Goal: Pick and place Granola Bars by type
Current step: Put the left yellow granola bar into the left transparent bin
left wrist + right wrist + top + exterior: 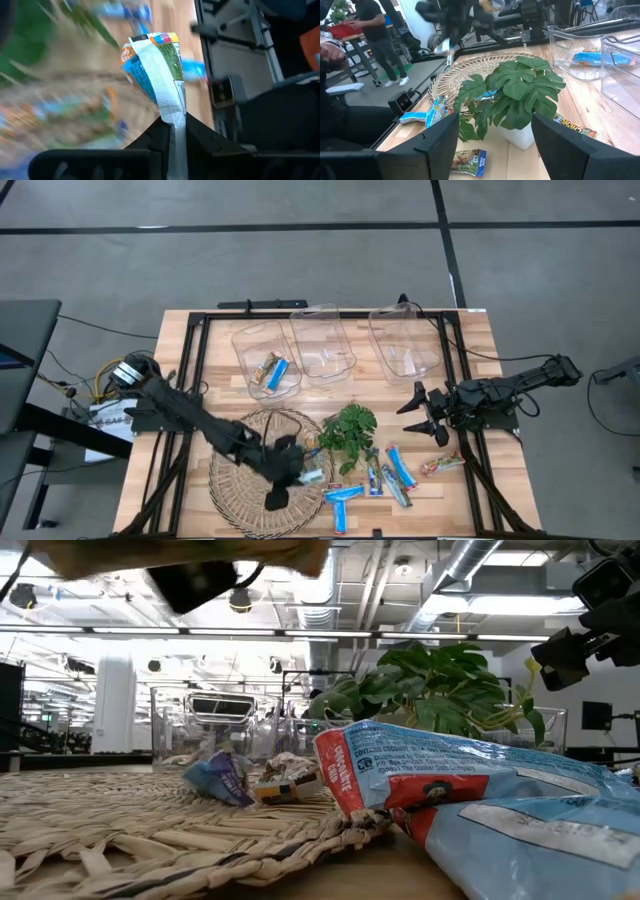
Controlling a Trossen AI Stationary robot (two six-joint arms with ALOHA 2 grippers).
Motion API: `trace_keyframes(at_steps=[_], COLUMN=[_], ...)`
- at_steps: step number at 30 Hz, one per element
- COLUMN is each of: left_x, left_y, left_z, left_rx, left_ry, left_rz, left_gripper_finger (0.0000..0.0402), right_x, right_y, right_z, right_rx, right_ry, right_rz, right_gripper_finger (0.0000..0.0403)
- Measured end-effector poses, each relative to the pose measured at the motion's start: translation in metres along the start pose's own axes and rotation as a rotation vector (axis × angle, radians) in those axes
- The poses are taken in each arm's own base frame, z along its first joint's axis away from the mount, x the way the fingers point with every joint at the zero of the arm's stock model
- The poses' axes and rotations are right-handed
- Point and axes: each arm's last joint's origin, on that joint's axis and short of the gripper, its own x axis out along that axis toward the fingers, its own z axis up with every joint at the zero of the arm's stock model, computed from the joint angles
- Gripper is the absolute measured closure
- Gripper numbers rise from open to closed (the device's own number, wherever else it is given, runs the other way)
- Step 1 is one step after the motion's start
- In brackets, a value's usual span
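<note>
Above the woven mat (245, 480), our left hand (175, 131) pinches a bar (155, 75), while our right hand (425, 412) waits, fingers spread.

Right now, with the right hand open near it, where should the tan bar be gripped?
Probably across the narrow width of the tan bar, mid-length, with the right hand coming straight down: it lies flat on the table, clear of the blue bars. The left hand, over the mat, is shut on another bar.
</note>
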Motion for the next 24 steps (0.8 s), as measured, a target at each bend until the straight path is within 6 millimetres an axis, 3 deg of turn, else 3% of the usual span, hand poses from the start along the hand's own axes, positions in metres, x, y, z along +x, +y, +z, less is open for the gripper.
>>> trace_keyframes(at_steps=[7,13,18,24], left_x=[-0.034,-0.065,-0.094,-0.127], left_y=[0.046,0.098,0.144,0.186], left_z=[0.04,0.059,0.058,0.042], left_rx=[0.105,0.095,0.016,-0.125], left_ry=[-0.129,-0.143,-0.064,0.102], left_rz=[0.082,0.234,0.41,0.647], left_gripper_finger=[0.0372,0.0372,0.0372,0.0372], right_x=[0.0,0.0,0.0,0.0], right_y=[0.0,0.0,0.0,0.0], right_z=[0.0,0.0,0.0,0.0], right_rx=[0.0,0.0,0.0,0.0], right_ry=[0.0,0.0,0.0,0.0], right_rz=[0.0,0.0,0.0,0.0], right_gripper_finger=[0.0159,0.0159,0.0159,0.0159])
